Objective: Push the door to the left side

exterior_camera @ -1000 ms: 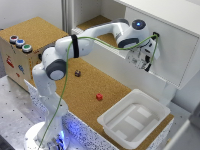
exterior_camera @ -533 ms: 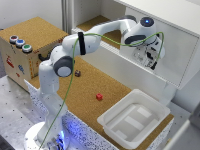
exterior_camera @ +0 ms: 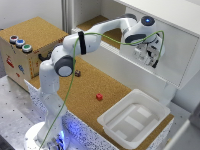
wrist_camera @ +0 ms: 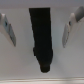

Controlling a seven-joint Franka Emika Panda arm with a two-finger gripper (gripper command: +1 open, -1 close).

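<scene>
From the exterior view, the arm is stretched way out over the cork-topped counter (exterior_camera: 107, 82) with the gripper (exterior_camera: 151, 56) up against the door (exterior_camera: 172, 52), a big flat white panel on the cabinet toward the exterior view's right, just above the white plastic bin (exterior_camera: 134, 119). Can't make out the finger spacing from here, too blurry. A small red block (exterior_camera: 99, 96) sits on the cork, well apart from all this. Wrist view is clearer: the black handle (wrist_camera: 41, 37) sits between the two fingers (wrist_camera: 70, 29), which are spread wide and not touching it, so the gripper's open. My guess is the door's rigid, smooth and probably slippery on the flat face, so that stiff bar handle is the spot to push against sideways.
</scene>
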